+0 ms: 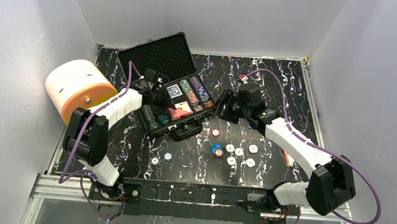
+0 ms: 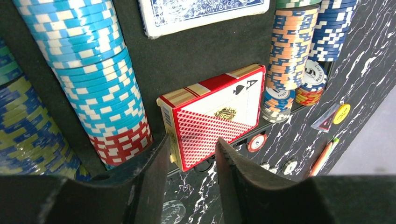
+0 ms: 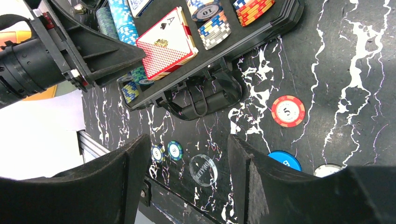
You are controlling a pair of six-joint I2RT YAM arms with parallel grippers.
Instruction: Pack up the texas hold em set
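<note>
The black case [image 1: 160, 54] lies open at the back centre, its foam tray holding rows of poker chips [image 2: 93, 70] and a blue card deck [image 2: 201, 11]. A red card deck [image 2: 212, 114] rests tilted on the foam. My left gripper [image 2: 191, 142] is closing, its jaws standing either side of that deck's near corner. My right gripper [image 3: 187, 140] hangs open and empty above the table beside the case's right corner, away from a clear dealer disc [image 3: 203, 170]. Loose chips [image 1: 239, 151] lie on the table, and a yellow button [image 2: 342, 113] sits to the right of the case.
A big white-and-orange cylinder [image 1: 79, 88] stands at the left wall beside my left arm. A thin orange-green pen [image 2: 324, 156] lies at the right. Two blue-green chips [image 3: 167, 151] sit close to the table's near rail [image 1: 189, 190]. White walls close in three sides.
</note>
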